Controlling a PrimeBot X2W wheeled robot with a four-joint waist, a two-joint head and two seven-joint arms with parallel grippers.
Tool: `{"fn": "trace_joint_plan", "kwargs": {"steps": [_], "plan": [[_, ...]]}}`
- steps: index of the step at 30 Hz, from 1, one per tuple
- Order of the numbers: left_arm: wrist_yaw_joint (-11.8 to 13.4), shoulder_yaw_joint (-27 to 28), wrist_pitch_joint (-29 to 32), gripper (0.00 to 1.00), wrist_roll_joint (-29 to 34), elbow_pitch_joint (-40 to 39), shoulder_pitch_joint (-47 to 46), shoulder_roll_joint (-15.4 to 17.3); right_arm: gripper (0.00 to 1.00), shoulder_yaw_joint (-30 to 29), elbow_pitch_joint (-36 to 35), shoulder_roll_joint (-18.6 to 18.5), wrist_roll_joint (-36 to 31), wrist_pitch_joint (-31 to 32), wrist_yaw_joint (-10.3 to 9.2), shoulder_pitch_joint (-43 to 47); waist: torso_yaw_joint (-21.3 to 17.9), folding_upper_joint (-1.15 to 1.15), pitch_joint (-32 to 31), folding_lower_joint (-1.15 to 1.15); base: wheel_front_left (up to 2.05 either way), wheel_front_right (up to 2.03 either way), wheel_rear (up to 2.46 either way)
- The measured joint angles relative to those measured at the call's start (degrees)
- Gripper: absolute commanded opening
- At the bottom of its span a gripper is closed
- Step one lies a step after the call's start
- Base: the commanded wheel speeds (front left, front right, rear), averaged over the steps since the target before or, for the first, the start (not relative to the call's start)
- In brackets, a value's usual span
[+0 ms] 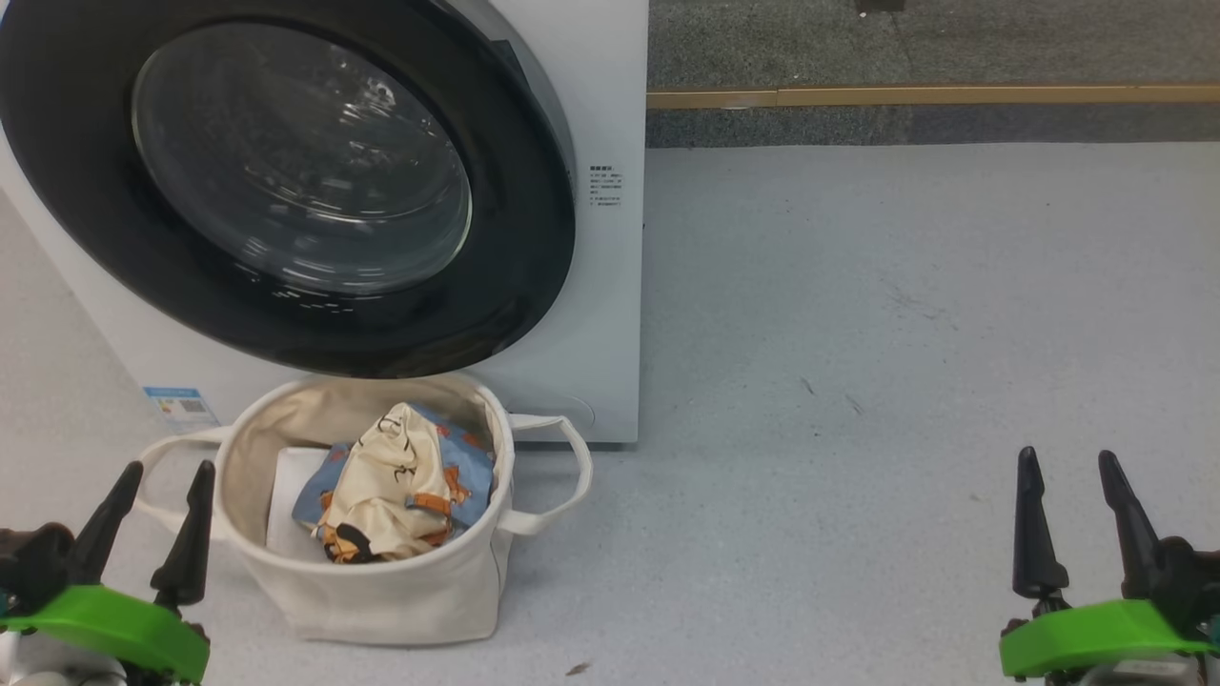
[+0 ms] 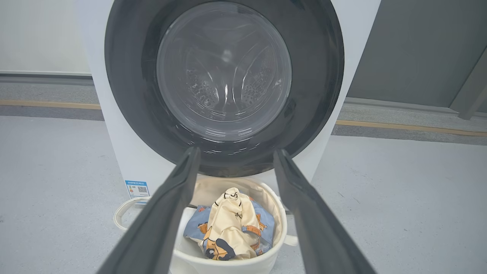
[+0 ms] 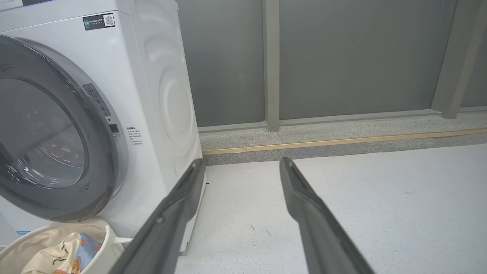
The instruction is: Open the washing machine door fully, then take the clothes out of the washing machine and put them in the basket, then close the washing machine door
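The soft light-blue and cream clothes with orange and black cartoon print (image 1: 400,486) lie heaped in the round cream canvas basket with looped handles (image 1: 381,600), which stands just ahead of the left claw (image 1: 169,472), toward its inner side. The large round door with glossy black rim and bulging glass window (image 1: 286,314) sits over the mouth of the white box-shaped washing machine (image 1: 610,286), farther ahead of that claw, above the basket. Both claws are spread and hold nothing; the right claw (image 1: 1067,457) hangs over bare grey floor, the machine well off to its left. Unloading looks done, and closing seems in hand or finished. I cannot tell whether the door is latched; if not, the next move calls for a firm push on the rim.
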Motion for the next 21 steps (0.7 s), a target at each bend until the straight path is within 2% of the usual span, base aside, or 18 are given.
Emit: {"fn": "trace_joint_plan", "kwargs": {"steps": [21], "plan": [[0.0,0.2,0.0,1.0,-0.2,0.0,-0.2,0.4,1.0,0.2,0.0,0.3,0.4,0.0,0.0,0.0,0.5,0.0,-0.4,0.0,0.0,0.0,0.0]]}}
